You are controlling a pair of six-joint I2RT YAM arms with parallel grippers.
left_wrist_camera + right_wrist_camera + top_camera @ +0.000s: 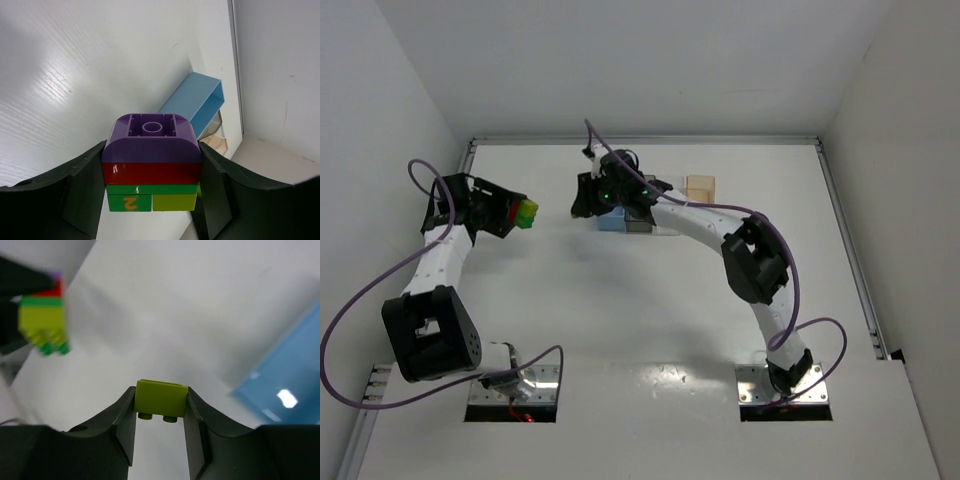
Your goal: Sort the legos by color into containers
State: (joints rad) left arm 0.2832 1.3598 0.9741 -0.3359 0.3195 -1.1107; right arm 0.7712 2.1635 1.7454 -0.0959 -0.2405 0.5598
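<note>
Separation is in hand: yellow-green brick (pixel 161 397) is pinched by right gripper (pixel 161 407), stack (pixel 150 155) by left gripper (pixel 152 175); binning is called for next.

Right wrist view: the brick stack (pixel 42 315) is blurred, and the blue bin (pixel 285 385) runs off the right edge. From above, the right arm (pixel 690 220) covers most of the blue bin and the grey bin (pixel 640 224) beside it.
</note>
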